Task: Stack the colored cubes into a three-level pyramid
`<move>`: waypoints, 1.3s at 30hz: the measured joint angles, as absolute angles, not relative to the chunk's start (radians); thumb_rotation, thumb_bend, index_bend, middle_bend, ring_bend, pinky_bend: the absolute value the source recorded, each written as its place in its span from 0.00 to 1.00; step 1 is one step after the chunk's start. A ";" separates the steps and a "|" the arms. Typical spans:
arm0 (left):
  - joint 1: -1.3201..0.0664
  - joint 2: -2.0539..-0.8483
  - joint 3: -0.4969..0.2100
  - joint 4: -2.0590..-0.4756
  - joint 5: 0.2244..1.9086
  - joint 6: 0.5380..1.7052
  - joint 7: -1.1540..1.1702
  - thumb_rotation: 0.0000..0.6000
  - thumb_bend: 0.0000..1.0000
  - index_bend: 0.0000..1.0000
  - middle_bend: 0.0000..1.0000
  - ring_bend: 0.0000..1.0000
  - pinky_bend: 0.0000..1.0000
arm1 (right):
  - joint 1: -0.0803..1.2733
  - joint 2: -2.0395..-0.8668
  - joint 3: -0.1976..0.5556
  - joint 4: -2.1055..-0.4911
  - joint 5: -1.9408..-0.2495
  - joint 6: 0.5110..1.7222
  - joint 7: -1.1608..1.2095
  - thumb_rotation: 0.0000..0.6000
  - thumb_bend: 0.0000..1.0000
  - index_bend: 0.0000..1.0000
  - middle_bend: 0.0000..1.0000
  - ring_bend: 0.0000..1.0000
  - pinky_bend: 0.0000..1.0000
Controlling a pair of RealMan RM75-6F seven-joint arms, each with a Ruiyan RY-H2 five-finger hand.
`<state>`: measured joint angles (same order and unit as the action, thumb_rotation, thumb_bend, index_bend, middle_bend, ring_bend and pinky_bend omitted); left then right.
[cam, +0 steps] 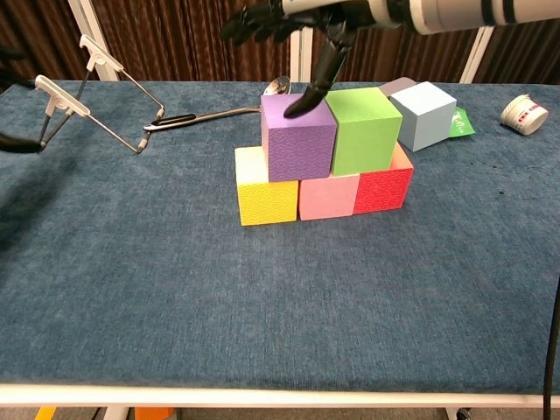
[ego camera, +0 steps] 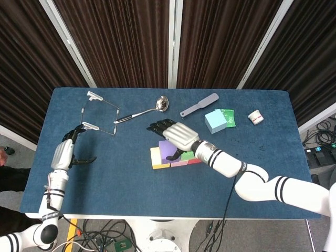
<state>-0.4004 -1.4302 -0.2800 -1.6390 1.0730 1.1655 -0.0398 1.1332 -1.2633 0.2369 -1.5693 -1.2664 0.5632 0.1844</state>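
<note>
Hovering right hand (cam: pixel 289 17) above purple cube (cam: pixel 297 140)
</note>
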 measured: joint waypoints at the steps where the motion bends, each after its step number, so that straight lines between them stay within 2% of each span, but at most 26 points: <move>1: -0.413 -1.440 -0.286 -1.643 1.070 1.165 -0.022 1.00 0.09 0.06 0.16 0.04 0.07 | 1.127 -1.257 0.239 -1.573 -1.268 0.572 0.187 1.00 0.09 0.00 0.02 0.00 0.00; 11: -0.511 -1.579 -0.328 -1.628 1.009 1.164 0.080 1.00 0.09 0.04 0.16 0.04 0.07 | 1.052 -1.189 0.244 -1.612 -1.254 0.667 0.187 1.00 0.09 0.00 0.01 0.00 0.00; 19: -0.560 -1.684 -0.334 -1.589 1.006 1.176 0.104 1.00 0.08 0.03 0.14 0.04 0.07 | 0.982 -1.144 0.247 -1.615 -1.235 0.727 0.223 1.00 0.09 0.00 0.00 0.00 0.00; 30: -0.578 -1.744 -0.326 -1.567 1.006 1.186 0.110 1.00 0.01 0.02 0.14 0.04 0.07 | 0.936 -1.120 0.251 -1.601 -1.269 0.752 0.286 1.00 0.08 0.00 0.00 0.00 0.00; 39: -0.606 -1.815 -0.345 -1.536 1.025 1.204 0.102 1.00 0.00 0.02 0.14 0.04 0.07 | 0.911 -1.094 0.252 -1.609 -1.286 0.762 0.312 1.00 0.08 0.00 0.00 0.00 0.00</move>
<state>-0.6064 -1.8147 -0.3452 -1.5362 1.0245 1.2036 0.1017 0.9112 -1.0936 0.2519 -1.6087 -1.2858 0.7620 0.3121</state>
